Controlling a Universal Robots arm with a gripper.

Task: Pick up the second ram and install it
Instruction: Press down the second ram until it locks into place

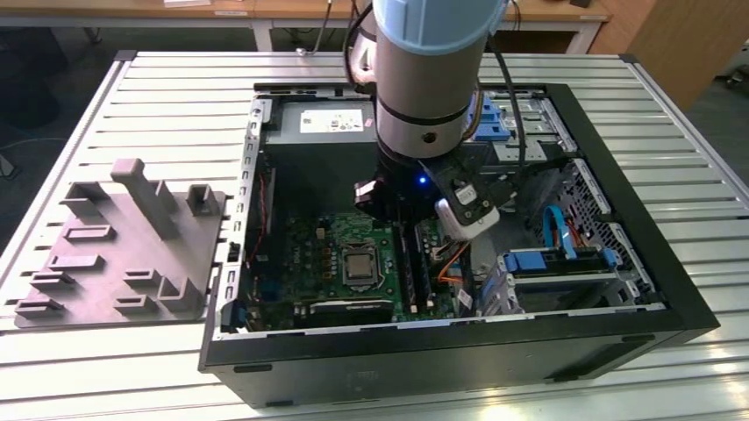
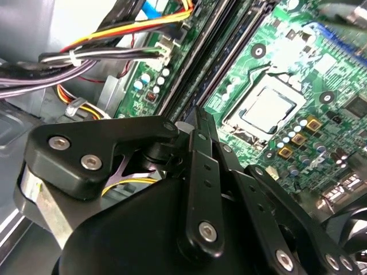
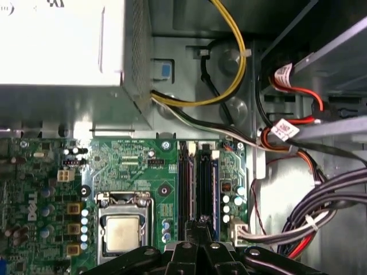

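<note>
My gripper (image 3: pixel 198 222) hangs inside the open computer case (image 1: pixel 690 307), low over the green motherboard (image 3: pixel 132 166). Its two fingers are shut together, and nothing shows between them. In both wrist views the tips point at the long dark memory slots (image 3: pixel 198 177) beside the processor socket (image 3: pixel 123 232). In the second wrist view the gripper (image 2: pixel 198 117) stands just short of the same slots (image 2: pixel 215 63). A dark strip with a blue-green tinge runs along the slots. I cannot tell the second ram apart from the slots there.
A grey fixture block (image 1: pixel 123 246) with upright holders sits on the slatted table at the exterior view's left. Bundled cables (image 3: pixel 321 212) and a drive cage with blue clips (image 1: pixel 562 259) crowd the side of the slots. The power supply (image 3: pixel 63 40) sits beyond the board.
</note>
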